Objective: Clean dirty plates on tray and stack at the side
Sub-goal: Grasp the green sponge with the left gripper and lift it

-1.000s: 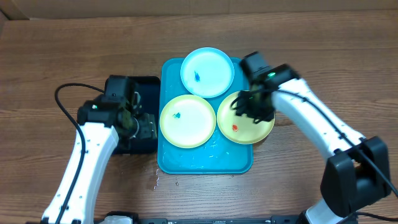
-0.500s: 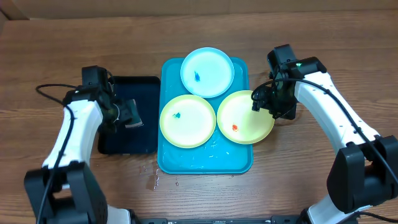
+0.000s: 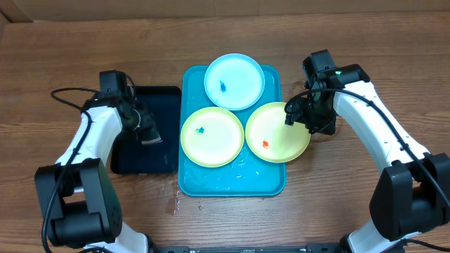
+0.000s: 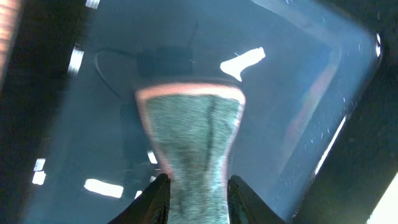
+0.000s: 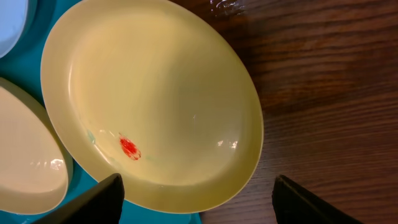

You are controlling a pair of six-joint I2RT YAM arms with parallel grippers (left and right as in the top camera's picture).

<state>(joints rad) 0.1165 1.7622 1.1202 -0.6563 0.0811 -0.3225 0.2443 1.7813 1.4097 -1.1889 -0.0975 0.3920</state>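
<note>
The turquoise tray (image 3: 232, 184) holds three plates: a light-blue one (image 3: 234, 81) with a blue smear at the back, a lime-green one (image 3: 212, 135) with a blue smear at front left, and a lime-green one (image 3: 274, 133) with an orange-red smear (image 5: 129, 147), which overhangs the tray's right rim. My right gripper (image 3: 309, 117) hovers open at that plate's right edge, and the plate's rim (image 5: 205, 202) lies between its wide-apart fingers. My left gripper (image 4: 198, 182) is over the black tray and part open above a grey-green sponge (image 4: 189, 124).
A smaller black tray (image 3: 163, 100) lies just left of the turquoise one, its glossy floor (image 4: 298, 81) under the sponge. Water drops (image 3: 176, 204) sit on the wood by the turquoise tray's front left corner. Bare wooden table (image 5: 323, 93) lies right of the plates.
My left arm moved toward the back and down over the black tray and its jaws closed partway above the sponge. My right gripper moved from above the right green plate to its right edge and opened wider.
</note>
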